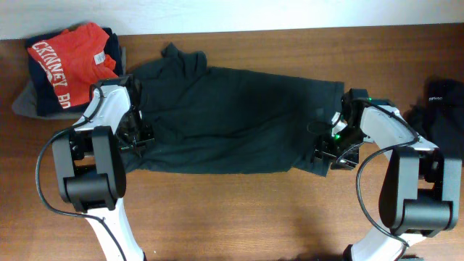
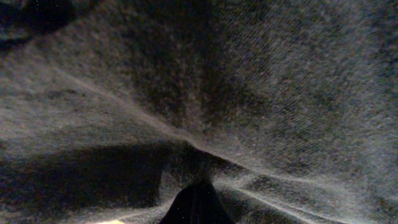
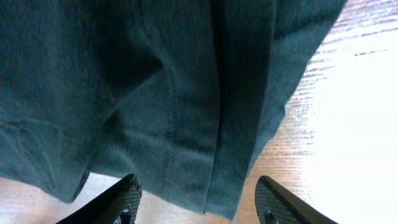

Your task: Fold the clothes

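Overhead, a dark grey-green T-shirt is seen spread crosswise over the middle of the wooden table. Its left edge is met by the left gripper, whose fingers are seen pressed together in the left wrist view, with creases of cloth drawn in toward them. The shirt's right hem is flanked by the right gripper, its fingers spread apart and holding nothing. A red shirt with white lettering is stacked at the far left corner, and a black garment lies at the right edge.
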